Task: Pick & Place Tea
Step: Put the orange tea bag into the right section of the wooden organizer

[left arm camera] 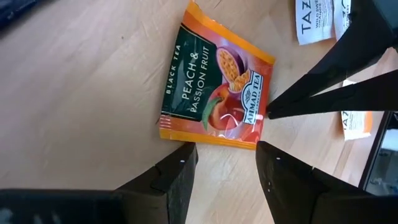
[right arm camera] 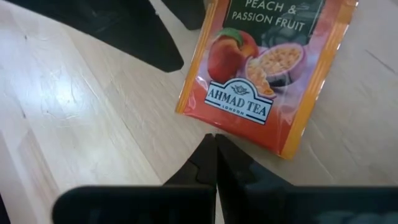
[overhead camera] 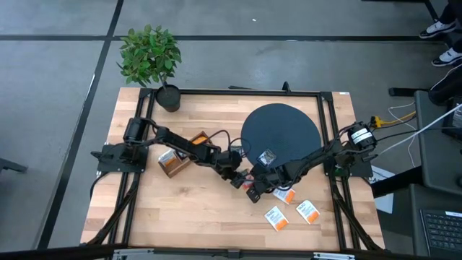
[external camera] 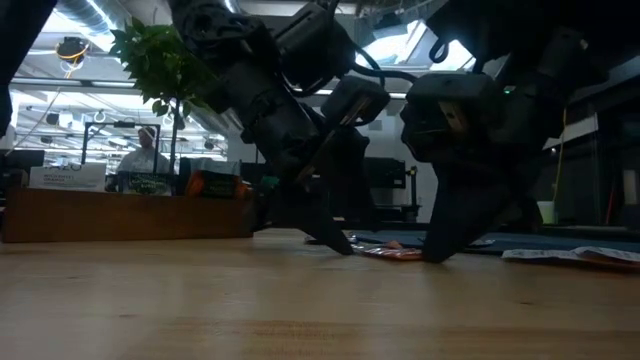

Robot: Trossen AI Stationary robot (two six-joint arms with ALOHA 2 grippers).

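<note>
An orange-and-green tea sachet (left arm camera: 214,87) lies flat on the wooden table (overhead camera: 180,209), between my two grippers. My left gripper (left arm camera: 227,155) stands open just short of the sachet's lower edge, with one finger to each side. My right gripper (right arm camera: 214,146) is shut, and its tips sit at the sachet's logo end. In the low view the left gripper (external camera: 335,238) and right gripper (external camera: 440,252) both slant down to the sachet (external camera: 392,253). One dark sachet (overhead camera: 268,157) lies on the dark round disc (overhead camera: 281,133). My right gripper meets the sachet's edge at its logo end (right arm camera: 231,127) with its shut fingertips (left arm camera: 273,112). The fingers slant down from the table's right side. The sachet lies flat on the table. I cannot tell whether the tips rest on the foil or only against its edge.
Three white-and-orange sachets (overhead camera: 287,193) (overhead camera: 276,218) (overhead camera: 308,211) lie near the table's front right. A brown wooden box (overhead camera: 175,160) stands under the left arm. A potted plant (overhead camera: 151,58) is at the far left corner. There is bare wood at the front left.
</note>
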